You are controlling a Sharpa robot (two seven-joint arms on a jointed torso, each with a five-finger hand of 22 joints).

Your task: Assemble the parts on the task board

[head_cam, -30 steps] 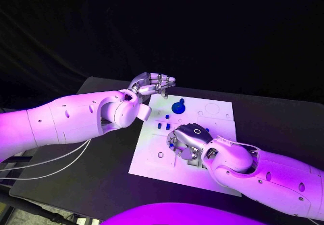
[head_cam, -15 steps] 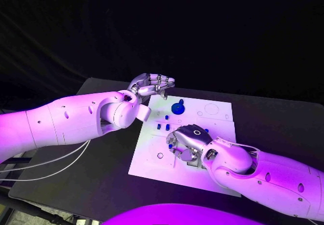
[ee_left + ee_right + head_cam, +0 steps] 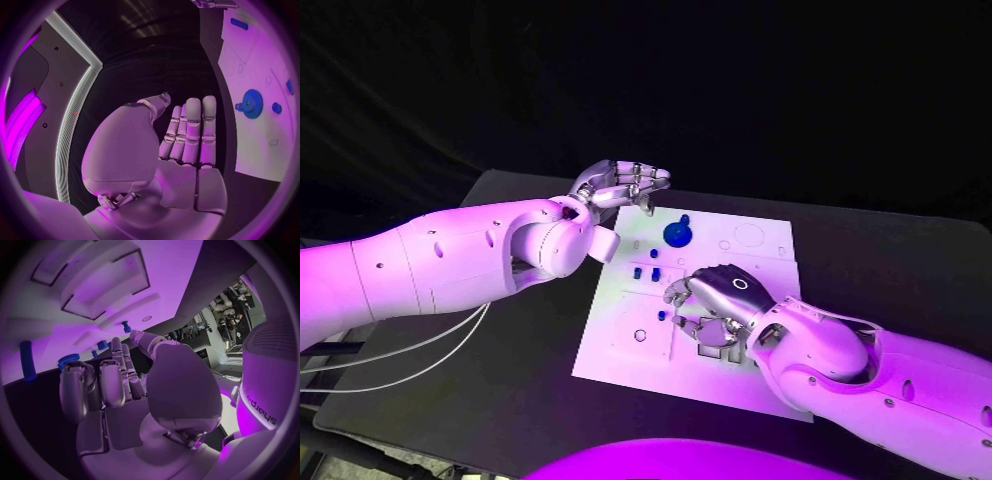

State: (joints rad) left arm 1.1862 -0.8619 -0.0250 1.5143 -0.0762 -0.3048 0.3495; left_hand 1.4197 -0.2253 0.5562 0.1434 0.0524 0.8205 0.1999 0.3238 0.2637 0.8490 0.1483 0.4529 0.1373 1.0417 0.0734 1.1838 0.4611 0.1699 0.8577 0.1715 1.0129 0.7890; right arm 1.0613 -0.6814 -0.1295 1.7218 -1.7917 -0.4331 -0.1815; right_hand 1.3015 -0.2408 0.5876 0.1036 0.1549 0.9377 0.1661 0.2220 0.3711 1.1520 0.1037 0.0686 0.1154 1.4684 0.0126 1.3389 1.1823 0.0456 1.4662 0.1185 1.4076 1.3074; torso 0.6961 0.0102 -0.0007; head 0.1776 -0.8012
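Note:
The white task board [image 3: 750, 255] lies in the middle of the black table. A blue gear [image 3: 678, 232] stands near its far edge, with small blue pegs [image 3: 646, 270] in a row closer in and one more blue piece [image 3: 664, 314] by my right hand's fingers. My right hand [image 3: 715, 302] hovers palm down over the board's middle, fingers partly curled, nothing seen in them. In the right wrist view a blue peg [image 3: 127, 326] stands just beyond the fingertips [image 3: 117, 346]. My left hand [image 3: 626, 184] hangs above the board's far left corner, holding nothing. The left wrist view shows the gear [image 3: 252, 103] beside its fingers [image 3: 194, 131].
Rectangular recesses [image 3: 106, 295] are cut into the board near my right hand. Black table [image 3: 531, 350] surrounds the board on every side. White cables [image 3: 401, 350] hang off the table's left edge under my left arm.
My right hand has slid a little to the right. The left hand has stayed where it was.

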